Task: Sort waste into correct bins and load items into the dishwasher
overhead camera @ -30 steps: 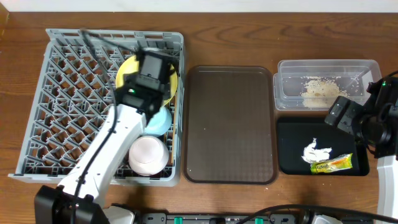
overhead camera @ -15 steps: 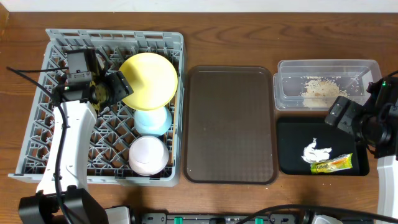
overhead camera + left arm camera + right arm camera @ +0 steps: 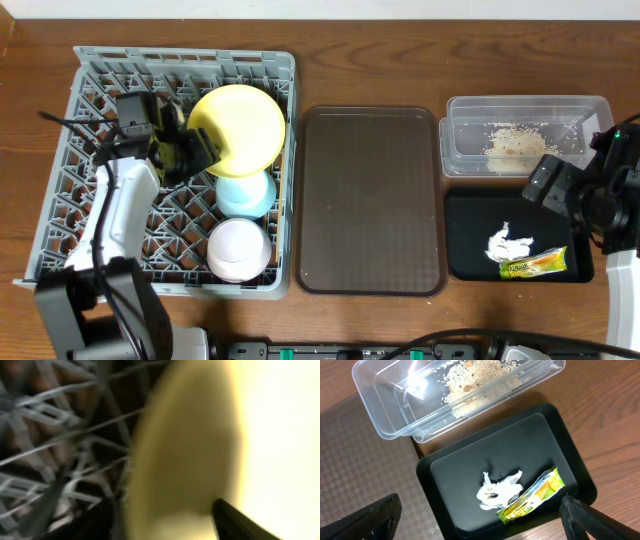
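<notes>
Three dishes in the rack [image 3: 60, 200] now: white bowl [image 3: 238, 248] at the bottom, blue bowl [image 3: 245, 192] above, plate [image 3: 240, 125] leaning upper right. Our left gripper [image 3: 185, 152] swung from over the plate to its left rim; too blurry to tell if we're clamped. Our right gripper [image 3: 480, 515] hangs spread wide over the black tray [image 3: 530, 440] holding tissue [image 3: 497, 491] and wrapper [image 3: 532, 499], scraps [image 3: 512, 145] in the tub [image 3: 465, 150] beyond. Loading looks nearly done. Plate crowds the rack's right wall; open room to its left.
</notes>
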`<state>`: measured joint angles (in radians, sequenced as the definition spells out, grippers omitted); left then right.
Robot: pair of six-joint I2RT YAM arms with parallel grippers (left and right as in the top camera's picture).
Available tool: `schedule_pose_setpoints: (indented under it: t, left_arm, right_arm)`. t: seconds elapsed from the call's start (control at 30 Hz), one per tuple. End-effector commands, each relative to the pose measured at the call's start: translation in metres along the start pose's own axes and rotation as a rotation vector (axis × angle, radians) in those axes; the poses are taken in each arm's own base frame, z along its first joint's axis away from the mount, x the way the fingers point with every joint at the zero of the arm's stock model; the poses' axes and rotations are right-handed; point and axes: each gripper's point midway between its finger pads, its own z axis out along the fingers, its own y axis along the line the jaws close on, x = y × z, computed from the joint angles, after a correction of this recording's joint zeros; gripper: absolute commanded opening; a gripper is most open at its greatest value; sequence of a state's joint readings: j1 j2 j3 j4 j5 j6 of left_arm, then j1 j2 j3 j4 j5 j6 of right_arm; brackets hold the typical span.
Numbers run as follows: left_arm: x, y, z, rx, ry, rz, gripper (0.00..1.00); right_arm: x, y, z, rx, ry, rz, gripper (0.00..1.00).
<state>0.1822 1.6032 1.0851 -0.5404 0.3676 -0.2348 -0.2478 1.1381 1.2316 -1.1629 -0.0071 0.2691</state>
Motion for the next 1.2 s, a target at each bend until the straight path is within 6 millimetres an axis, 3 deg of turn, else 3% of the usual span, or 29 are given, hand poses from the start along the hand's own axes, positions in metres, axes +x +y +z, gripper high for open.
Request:
schedule_pose_setpoints:
  t: [0.0,0.07,0.1,0.3,0.43,0.6,0.77,0.9,1.03,1.17]
  left_arm:
    - [0.008,-0.011,0.009,0.091,0.051,0.027,0.38]
    - [0.006,-0.007,0.009,0.087,0.046,0.017,0.13]
    - [0.004,-0.005,0.007,0.087,0.039,0.011,0.08]
    - [-0.013,0.004,-0.019,0.085,-0.047,-0.012,0.07]
    - [-0.032,-0.007,-0.069,0.11,-0.195,-0.012,0.08]
    - [-0.042,-0.032,-0.132,0.129,-0.38,0.058,0.07]
    - [-0.05,-0.033,-0.197,0.003,-0.628,0.099,0.07]
    - [-0.053,-0.04,-0.234,-0.094,-0.79,0.161,0.07]
    - [-0.049,-0.057,-0.241,-0.193,-0.848,0.255,0.07]
    - [-0.046,-0.07,-0.223,-0.398,-0.835,0.398,0.07]
  right_arm:
    - [-0.004,-0.001,-0.003,0.002,-0.013,0.005,0.99]
    - [-0.004,-0.001,-0.003,0.002,-0.013,0.005,0.99]
    - [-0.004,-0.001,-0.003,0.002,-0.013,0.005,0.99]
    - [-0.004,-0.001,-0.003,0.002,-0.013,0.005,0.99]
    - [-0.004,-0.001,-0.003,0.002,-0.013,0.005,0.99]
    - [-0.004,-0.001,-0.003,0.002,-0.013,0.005,0.99]
    - [-0.004,-0.001,-0.003,0.002,-0.013,0.004,0.99]
    - [-0.004,-0.001,-0.003,0.002,-0.013,0.005,0.99]
    - [-0.004,-0.001,-0.003,0.002,-0.013,0.005,0.99]
    - [-0.004,-0.001,-0.003,0.002,-0.013,0.005,0.99]
